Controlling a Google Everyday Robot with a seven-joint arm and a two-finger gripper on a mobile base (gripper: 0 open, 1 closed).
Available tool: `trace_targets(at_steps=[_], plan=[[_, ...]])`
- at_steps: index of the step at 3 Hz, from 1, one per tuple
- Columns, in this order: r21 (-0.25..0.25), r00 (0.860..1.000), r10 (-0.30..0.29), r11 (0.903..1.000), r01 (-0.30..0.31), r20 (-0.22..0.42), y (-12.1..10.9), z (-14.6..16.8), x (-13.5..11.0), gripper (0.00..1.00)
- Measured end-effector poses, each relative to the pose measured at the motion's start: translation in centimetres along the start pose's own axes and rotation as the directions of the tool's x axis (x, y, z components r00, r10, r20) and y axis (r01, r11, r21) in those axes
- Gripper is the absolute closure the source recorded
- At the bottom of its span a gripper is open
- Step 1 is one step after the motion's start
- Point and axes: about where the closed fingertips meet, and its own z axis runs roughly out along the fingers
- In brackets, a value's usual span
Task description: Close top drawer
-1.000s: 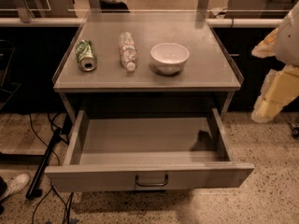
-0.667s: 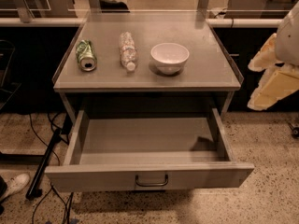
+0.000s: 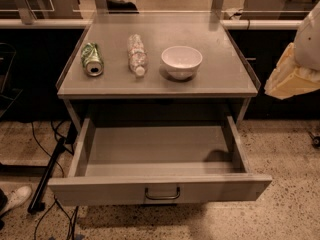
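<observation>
The top drawer (image 3: 160, 188) is a wide grey metal drawer, pulled fully out under the grey cabinet top (image 3: 220, 79). Its plain flat front faces me with a small dark wire handle (image 3: 162, 194) at the centre. The drawer's inside (image 3: 155, 146) holds nothing. My gripper (image 3: 292, 79) is a cream-coloured shape at the right edge of the view, level with the cabinet top, well to the right of the drawer and above it, touching nothing. No other drawer fronts show.
On the cabinet top lie a green can (image 3: 91, 59) and a clear plastic bottle (image 3: 136, 54), both on their sides, beside a white bowl (image 3: 181, 61). Black cables and a pole (image 3: 47, 176) lie on the speckled floor at left. A white shoe (image 3: 14, 200) shows at bottom left.
My gripper has closed at the right edge of the view. The drawer stays open and has not moved.
</observation>
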Motion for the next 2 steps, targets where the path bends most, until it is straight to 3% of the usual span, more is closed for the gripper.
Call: trace_targets(at_steps=[1, 2], plan=[[-0.005, 1.000, 0.011, 0.9999, -0.010, 0.010, 0.2, 0.1, 0.1, 1.00], [-0.010, 0.998, 0.059, 0.9982, -0.059, -0.010, 2.2, 1.7, 1.3, 1.00]])
